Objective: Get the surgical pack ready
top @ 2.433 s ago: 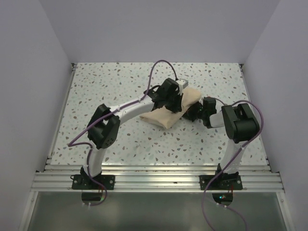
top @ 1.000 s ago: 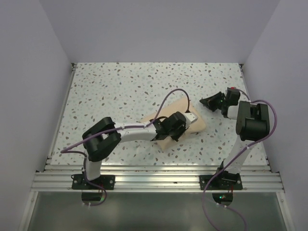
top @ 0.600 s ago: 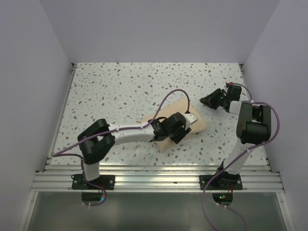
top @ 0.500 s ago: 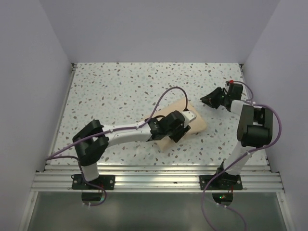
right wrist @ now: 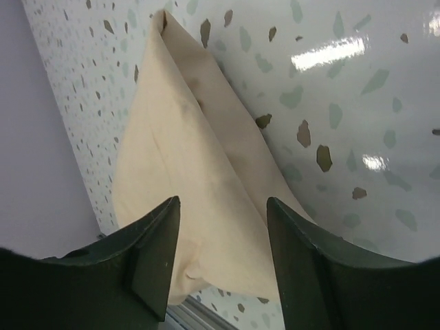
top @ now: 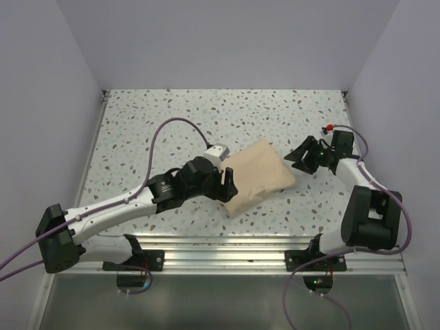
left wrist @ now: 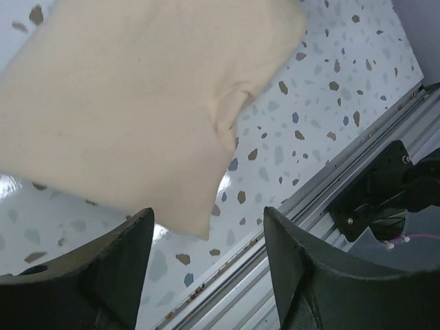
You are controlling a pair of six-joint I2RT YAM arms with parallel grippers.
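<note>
**Jaws apart, nothing held**

Your left gripper (top: 227, 187) is spread and empty at the near-left side of the surgical pack (top: 258, 172). Your right gripper (top: 295, 155), spread and empty too, sits just off its right corner. The pack lies wrapped toward the near edge of the table (top: 158, 124).

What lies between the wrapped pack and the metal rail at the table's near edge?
Only bare speckled tabletop; the left wrist view shows it between pack and rail.
</note>
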